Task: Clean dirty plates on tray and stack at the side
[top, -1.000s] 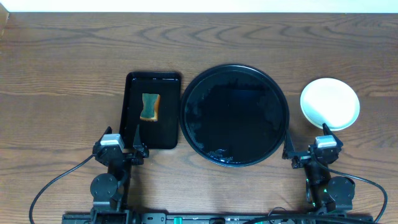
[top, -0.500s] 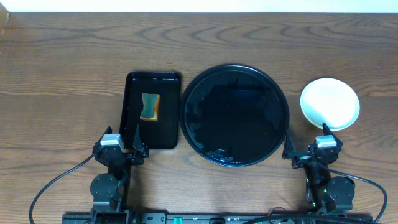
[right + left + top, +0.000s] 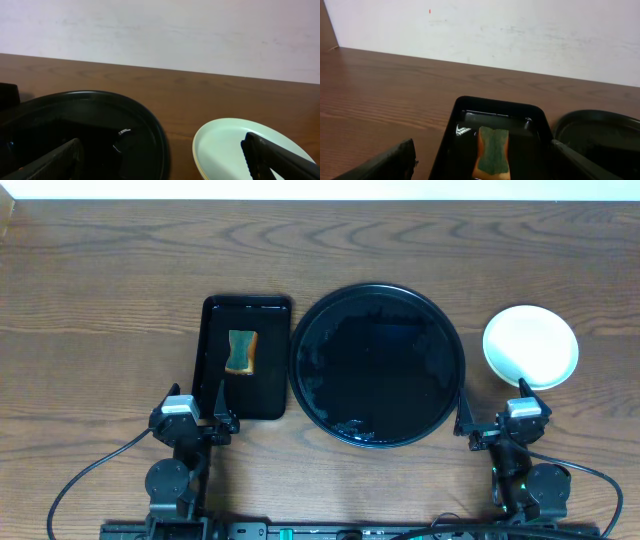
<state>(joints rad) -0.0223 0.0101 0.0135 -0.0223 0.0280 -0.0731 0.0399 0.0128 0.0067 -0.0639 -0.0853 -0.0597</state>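
The large round black tray (image 3: 378, 365) sits mid-table with nothing on it; it also shows in the right wrist view (image 3: 85, 130) and at the right edge of the left wrist view (image 3: 600, 132). A stack of plates (image 3: 530, 346) stands on the bare wood to the tray's right, a pale mint plate on top with a yellow rim under it (image 3: 240, 150). My left gripper (image 3: 198, 418) is open and empty near the table's front edge (image 3: 480, 162). My right gripper (image 3: 495, 420) is open and empty just in front of the stack (image 3: 162, 157).
A smaller black rectangular tray (image 3: 246, 358) left of the round tray holds a yellow-and-green sponge (image 3: 241, 352), seen close in the left wrist view (image 3: 493, 152). A white wall runs along the table's far edge.
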